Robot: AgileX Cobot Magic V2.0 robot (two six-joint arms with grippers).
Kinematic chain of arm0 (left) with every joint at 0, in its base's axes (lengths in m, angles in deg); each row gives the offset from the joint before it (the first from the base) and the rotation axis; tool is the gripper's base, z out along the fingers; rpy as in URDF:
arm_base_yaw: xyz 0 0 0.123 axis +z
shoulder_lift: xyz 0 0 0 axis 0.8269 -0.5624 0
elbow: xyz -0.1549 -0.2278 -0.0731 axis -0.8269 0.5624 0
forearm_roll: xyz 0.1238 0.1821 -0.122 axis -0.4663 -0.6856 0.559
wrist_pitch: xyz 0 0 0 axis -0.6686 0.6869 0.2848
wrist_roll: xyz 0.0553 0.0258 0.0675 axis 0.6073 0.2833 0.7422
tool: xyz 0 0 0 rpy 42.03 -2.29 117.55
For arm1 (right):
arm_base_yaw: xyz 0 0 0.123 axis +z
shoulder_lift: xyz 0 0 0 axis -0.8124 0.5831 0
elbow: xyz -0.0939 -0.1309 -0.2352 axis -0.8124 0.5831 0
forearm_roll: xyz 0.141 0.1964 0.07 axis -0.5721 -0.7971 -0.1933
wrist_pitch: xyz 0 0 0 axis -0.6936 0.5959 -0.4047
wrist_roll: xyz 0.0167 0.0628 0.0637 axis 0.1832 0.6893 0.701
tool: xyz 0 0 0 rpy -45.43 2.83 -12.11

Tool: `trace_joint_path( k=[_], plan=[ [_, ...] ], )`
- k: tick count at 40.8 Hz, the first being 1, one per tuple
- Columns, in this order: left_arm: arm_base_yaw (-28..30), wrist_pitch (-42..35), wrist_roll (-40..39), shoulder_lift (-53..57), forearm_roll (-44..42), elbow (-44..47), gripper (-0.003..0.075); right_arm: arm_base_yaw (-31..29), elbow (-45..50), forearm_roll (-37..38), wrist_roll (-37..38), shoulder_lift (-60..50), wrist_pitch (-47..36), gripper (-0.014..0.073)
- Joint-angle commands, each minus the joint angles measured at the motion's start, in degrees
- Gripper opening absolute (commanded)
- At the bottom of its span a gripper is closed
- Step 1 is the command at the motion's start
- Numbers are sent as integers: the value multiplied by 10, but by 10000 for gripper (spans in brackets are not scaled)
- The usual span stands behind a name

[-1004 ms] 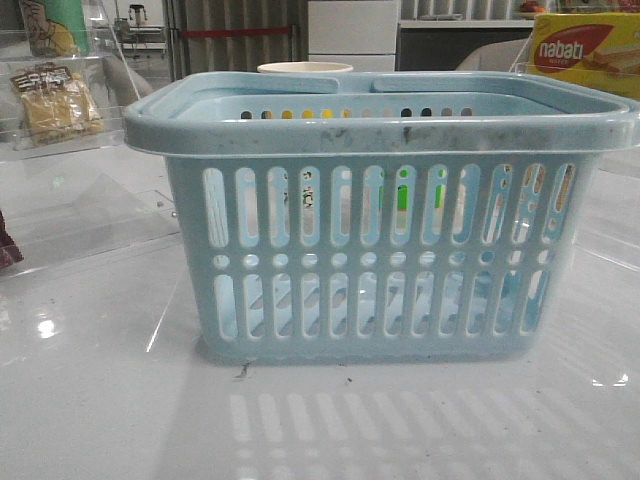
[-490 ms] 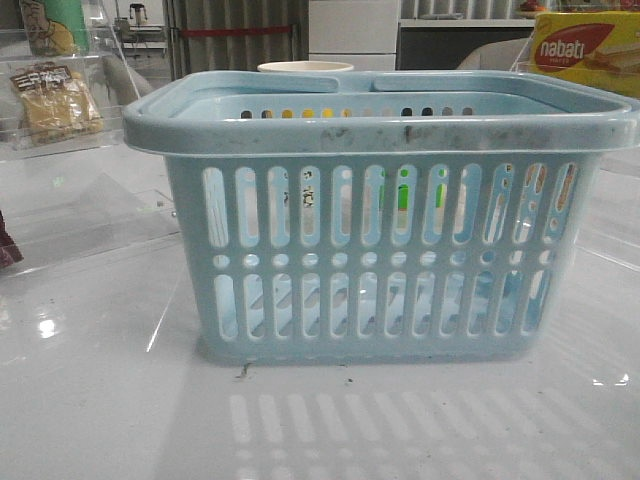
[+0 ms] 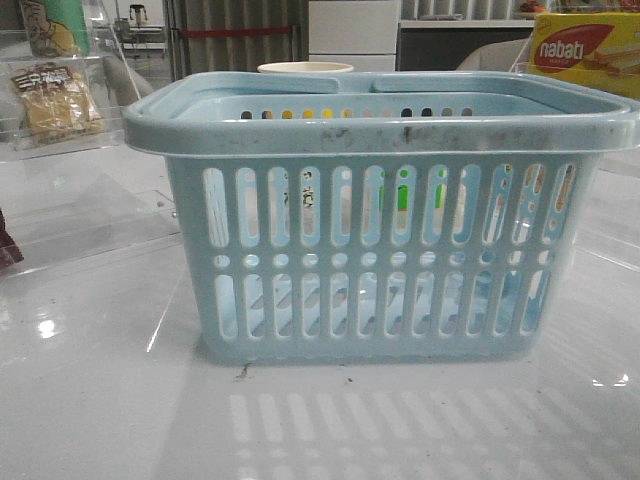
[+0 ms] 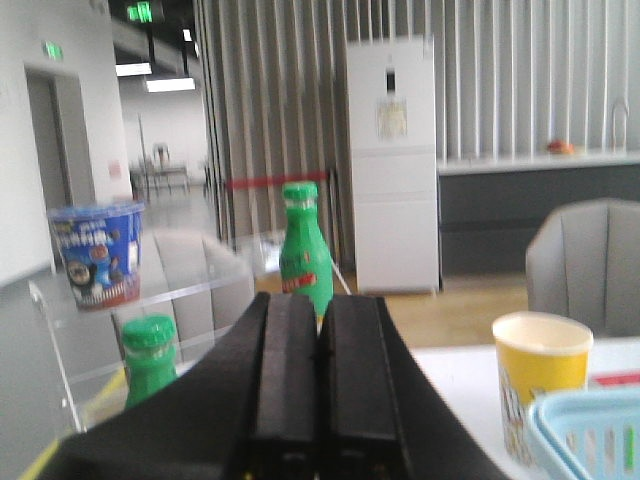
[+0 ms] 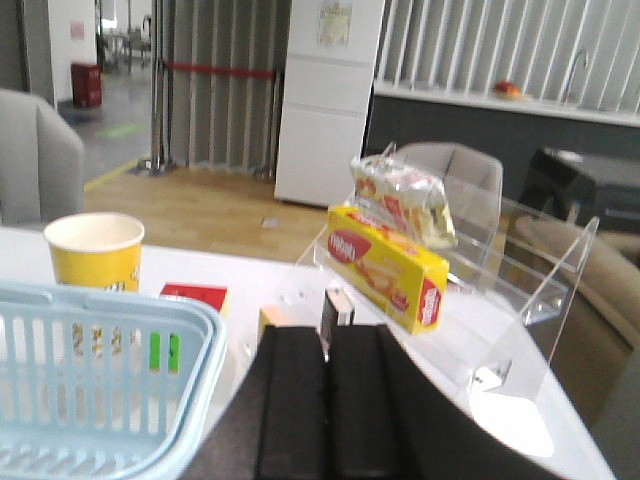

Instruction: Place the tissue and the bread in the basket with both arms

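Nothing has moved since the earlier front frames: the basket [image 3: 380, 215] sits in the same spot mid-table, filling most of the view. The bread [image 3: 55, 100] lies on a clear shelf [image 3: 60, 145] at far left, well apart from the basket. The tissue cannot be made out. A cup [image 3: 305, 68] peeks over the basket's far rim, and a nabati box [image 3: 585, 50] stands at far right. The left gripper [image 4: 318, 385] has its jaws pressed together, holding nothing, raised and facing a green bottle [image 4: 305, 250]. The right gripper [image 5: 330, 400] is likewise closed and empty, beside the basket's corner
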Motion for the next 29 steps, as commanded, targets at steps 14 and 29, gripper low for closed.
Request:
trace_joint_path(
  k=[14,29],
  plan=[
    [-3,115,-4,-110,6,-25,91,-2,-7,5,-1,155,92,55],
    [-3,126,-4,-124,6,29,102,-2,23,5,-1,234,109,131]
  ],
)
